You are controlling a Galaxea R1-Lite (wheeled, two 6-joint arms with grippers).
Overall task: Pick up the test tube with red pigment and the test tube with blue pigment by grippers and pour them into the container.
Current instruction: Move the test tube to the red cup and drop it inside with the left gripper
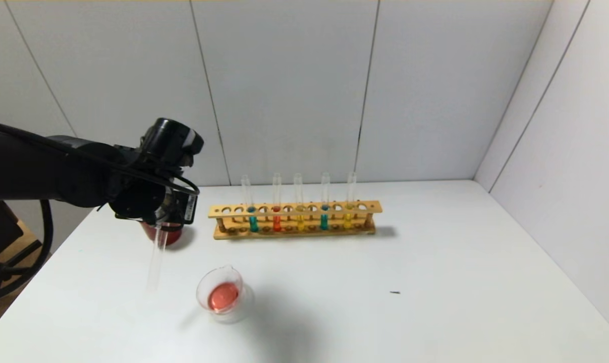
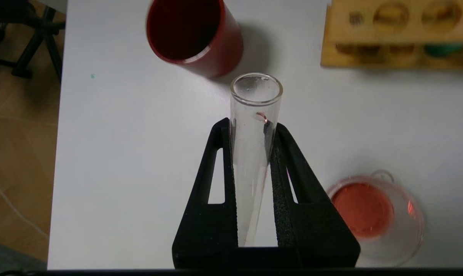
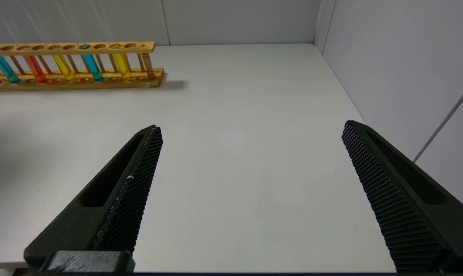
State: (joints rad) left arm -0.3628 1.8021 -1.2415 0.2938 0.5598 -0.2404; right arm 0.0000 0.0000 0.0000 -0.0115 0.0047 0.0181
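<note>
My left gripper (image 1: 164,224) (image 2: 250,124) is shut on a clear test tube (image 1: 157,262) (image 2: 256,90), held above the table's left side. The tube hangs mouth-up and is empty except for a red drop inside. The container (image 1: 243,301) (image 2: 417,226), a small glass beaker, stands to its right and holds orange-red liquid. A wooden rack (image 1: 294,208) (image 3: 74,46) at the back holds a red tube (image 1: 277,223) (image 3: 35,69) and two teal-blue tubes (image 1: 254,223) (image 1: 324,222). My right gripper (image 3: 251,128) is open over bare table on the right, outside the head view.
A dark red cup (image 1: 172,236) (image 2: 189,34) stands just behind the left gripper. Two yellow tubes (image 1: 300,223) (image 1: 348,221) also sit in the rack. Grey walls close the back and right sides. A small dark speck (image 1: 395,292) lies on the table.
</note>
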